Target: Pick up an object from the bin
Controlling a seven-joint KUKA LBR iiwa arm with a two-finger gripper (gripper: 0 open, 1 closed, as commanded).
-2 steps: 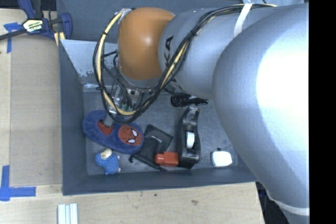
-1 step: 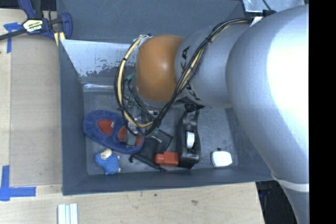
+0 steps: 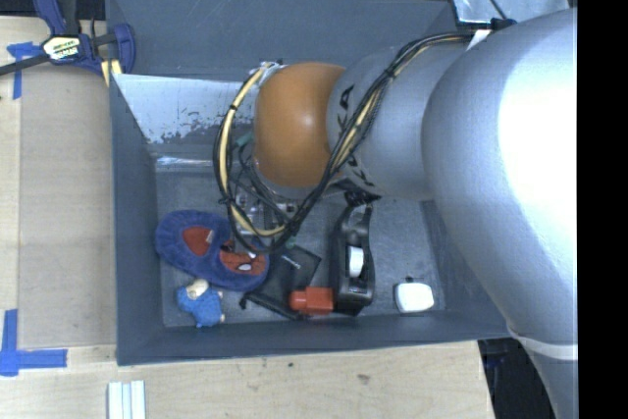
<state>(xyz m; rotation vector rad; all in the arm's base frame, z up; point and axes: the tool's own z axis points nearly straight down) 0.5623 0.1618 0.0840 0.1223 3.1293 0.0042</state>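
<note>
Blue plush toy [image 3: 186, 245], red-black tool [image 3: 312, 299] and white block [image 3: 414, 296] lie near the gripper [image 3: 257, 214].

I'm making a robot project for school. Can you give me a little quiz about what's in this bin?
1. Pick one: what colour is the small block in the lower right corner of the bin? A) white B) green C) yellow
2. True or false: the blue soft toy touches that block.
3. Fill in: the round cover on the robot's wrist is ____.
Key: 1 A; 2 false, they lie at opposite ends of the bin floor; 3 orange.
</note>
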